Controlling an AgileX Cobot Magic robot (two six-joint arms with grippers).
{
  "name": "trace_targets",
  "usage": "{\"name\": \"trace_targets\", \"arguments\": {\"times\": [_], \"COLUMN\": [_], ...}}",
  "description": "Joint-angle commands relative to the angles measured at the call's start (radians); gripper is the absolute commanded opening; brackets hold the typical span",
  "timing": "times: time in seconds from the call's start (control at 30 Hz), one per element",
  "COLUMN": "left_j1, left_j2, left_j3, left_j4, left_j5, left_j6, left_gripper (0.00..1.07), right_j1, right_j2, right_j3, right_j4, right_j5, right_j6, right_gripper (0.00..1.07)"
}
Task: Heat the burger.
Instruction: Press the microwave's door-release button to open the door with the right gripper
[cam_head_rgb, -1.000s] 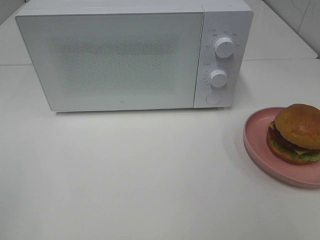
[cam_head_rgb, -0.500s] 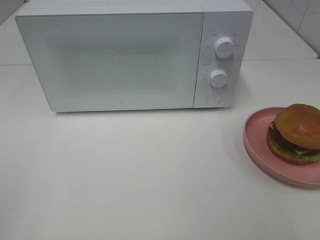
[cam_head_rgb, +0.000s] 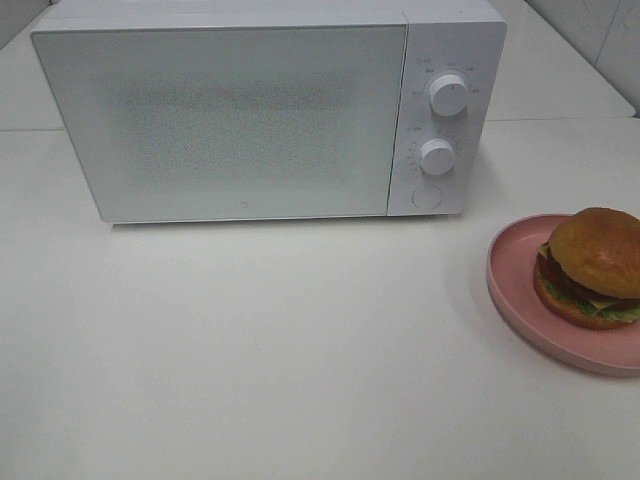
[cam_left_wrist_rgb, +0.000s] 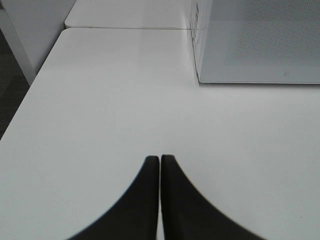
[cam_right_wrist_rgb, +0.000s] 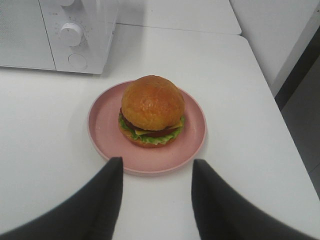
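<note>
Both hands are empty at the first step, left hand (cam_left_wrist_rgb: 160, 160) pinched closed, right hand (cam_right_wrist_rgb: 157, 165) half-spread just before the burger (cam_right_wrist_rgb: 152, 110) on its pink plate (cam_right_wrist_rgb: 107, 145), and the shut microwave door (cam_head_rgb: 230, 120) probably needs opening next.

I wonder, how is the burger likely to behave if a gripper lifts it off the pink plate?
The burger is stacked in layers, so they may shift under a side grip. Its glossy domed bun looks possibly slippery. Sitting loose on the plate, it would probably slide if pushed.

Bright even light, washed-out whites, soft shadow beneath microwave (cam_head_rgb: 220, 120), faint sheen on burger (cam_right_wrist_rgb: 152, 100)
</note>
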Motion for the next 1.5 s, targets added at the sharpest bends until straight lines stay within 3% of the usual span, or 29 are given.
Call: {"name": "trace_targets", "arguments": {"times": [0.03,0.8,1.27,1.5], "left_j1": [0.003,0.003,0.003,0.003], "left_j2": [-0.017,-0.017,-0.017,-0.017], "left_j3": [0.003,0.003,0.003,0.003], "left_j4": [-0.002,-0.002,-0.002,-0.002], "left_j5": [-0.008,-0.008,-0.008,-0.008], "left_j6": [-0.001,-0.001,-0.001,-0.001], "left_gripper": [0.00,0.00,0.00,0.00], "right_j1": [-0.006,-0.006,-0.006,-0.006], "right_j2": [-0.030,-0.030,-0.016,0.138], "right_j3": [-0.003,-0.017,0.016,0.019], "right_j4": [0.003,0.004,0.005,0.005], "right_j5": [-0.010,-0.036,-0.472,-0.588], "right_j6": [0.010,0.010,0.010,0.010], "right_gripper": [0.41,0.41,0.41,0.41]}}
